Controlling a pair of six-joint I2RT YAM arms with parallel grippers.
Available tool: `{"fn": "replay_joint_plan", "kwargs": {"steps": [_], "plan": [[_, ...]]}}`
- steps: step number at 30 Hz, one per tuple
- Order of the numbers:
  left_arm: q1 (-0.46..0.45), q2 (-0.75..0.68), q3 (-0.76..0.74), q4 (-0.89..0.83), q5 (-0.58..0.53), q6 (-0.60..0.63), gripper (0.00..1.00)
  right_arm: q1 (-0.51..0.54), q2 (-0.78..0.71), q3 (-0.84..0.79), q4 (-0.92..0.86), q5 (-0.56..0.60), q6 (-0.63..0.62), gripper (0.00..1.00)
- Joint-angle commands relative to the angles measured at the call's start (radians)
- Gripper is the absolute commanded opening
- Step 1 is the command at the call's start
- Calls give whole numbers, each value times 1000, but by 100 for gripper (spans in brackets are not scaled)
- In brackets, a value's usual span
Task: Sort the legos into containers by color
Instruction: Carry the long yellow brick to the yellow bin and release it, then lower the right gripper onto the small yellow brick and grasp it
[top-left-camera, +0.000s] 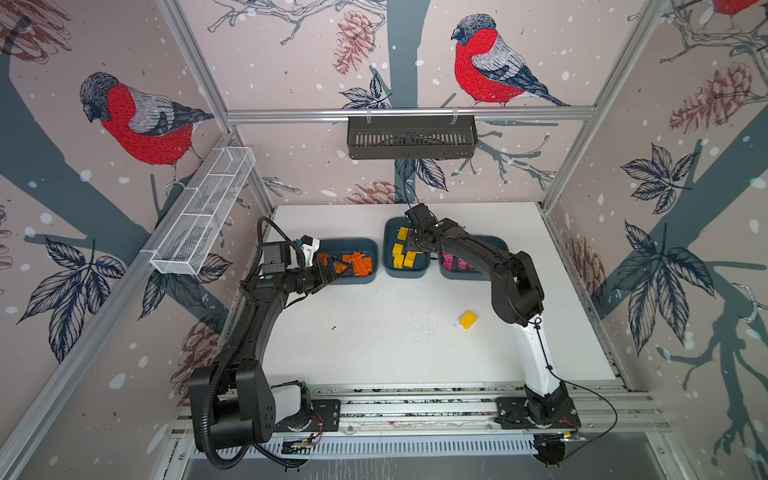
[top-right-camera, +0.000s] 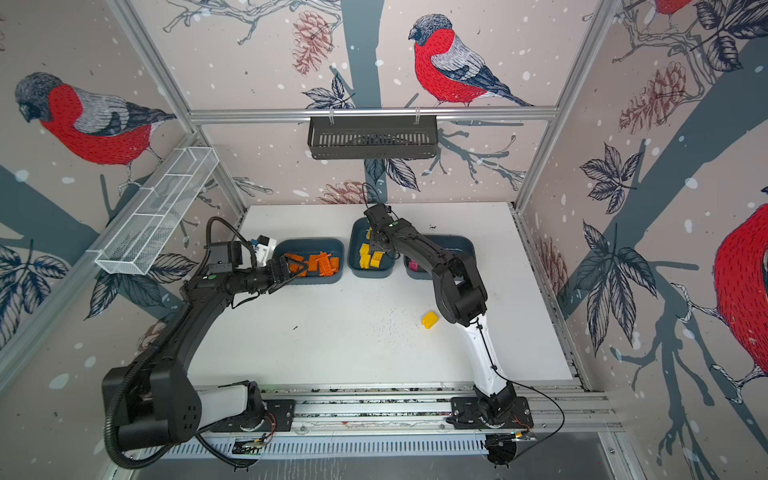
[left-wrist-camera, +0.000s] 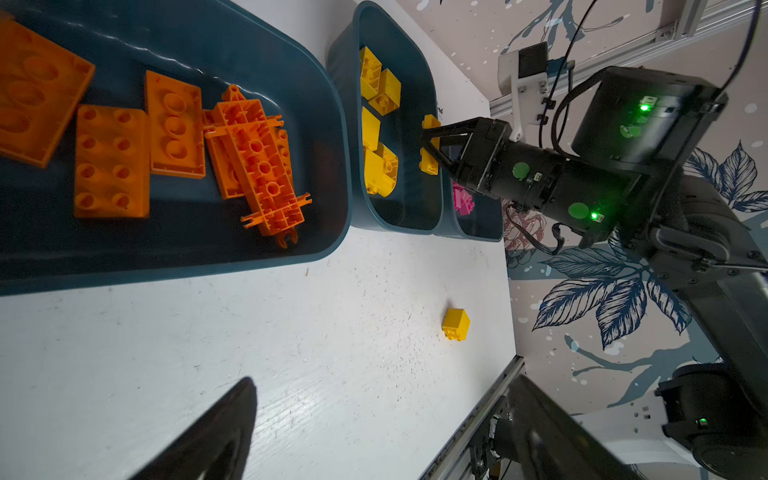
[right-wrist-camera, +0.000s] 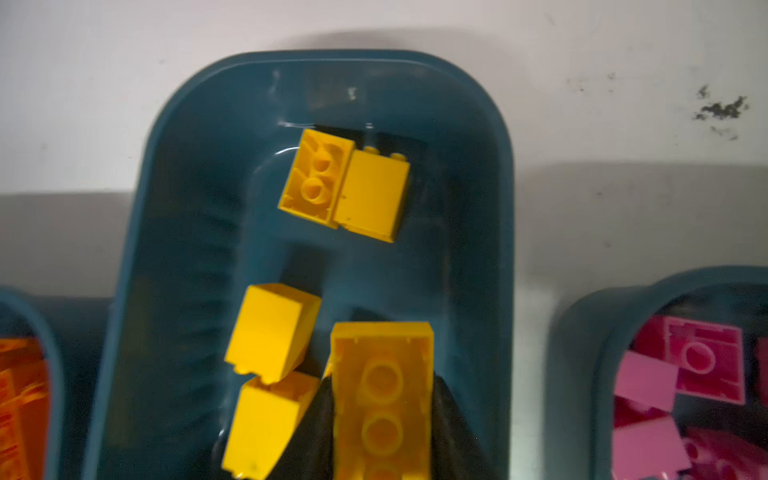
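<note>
Three teal containers stand in a row at the back of the table. The left one (top-left-camera: 353, 241) holds several orange legos (left-wrist-camera: 112, 162) and a long spiky orange piece (left-wrist-camera: 257, 162). My left gripper (top-left-camera: 332, 270) hangs open and empty at that container's near-left end; in the left wrist view the left gripper (left-wrist-camera: 384, 380) shows bare table between its fingers. The middle container (right-wrist-camera: 174, 174) holds several yellow legos (right-wrist-camera: 270, 328). Above it my right gripper (right-wrist-camera: 382, 382) is shut on a long yellow brick (right-wrist-camera: 382, 395). The right container (right-wrist-camera: 582, 332) holds pink legos (right-wrist-camera: 685, 374). One yellow brick (top-left-camera: 468, 320) lies loose on the table.
A black slotted basket (top-left-camera: 411, 137) hangs on the back wall, and a white wire-mesh tray (top-left-camera: 205, 208) on the left wall. The right arm (top-left-camera: 511, 282) arches over the right container. An aluminium rail (top-left-camera: 415, 409) runs along the table's front edge.
</note>
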Motion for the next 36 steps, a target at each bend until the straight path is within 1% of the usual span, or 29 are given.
{"fn": "replay_joint_plan", "kwargs": {"steps": [1,3,5,7,11,14,18,21,26,32,36], "plan": [[-1,3,5,-22,7,27,94,-8,24,17,8,23,-11,39],[-1,5,4,-20,6,25,94,-14,33,30,6,16,-27,51],[-1,5,6,-16,6,24,94,-19,27,36,11,-5,-33,58],[-1,8,4,-14,7,22,94,-21,11,36,10,-14,-35,62],[-1,9,0,-9,8,20,94,-18,-48,31,-30,-20,-29,64],[0,10,-4,-4,10,21,94,-9,-132,-20,-48,-23,-9,65],[-1,18,-8,11,14,14,94,17,-272,-133,-100,-22,33,70],[-1,22,-12,23,20,10,94,28,-384,-279,-136,-37,110,76],[-1,28,-28,50,31,1,94,28,-625,-583,-155,-91,299,83],[-5,39,-37,76,39,-6,94,1,-828,-885,-171,-156,533,85],[-11,40,-41,87,39,-10,94,-35,-895,-1028,-132,-208,647,84]]}}
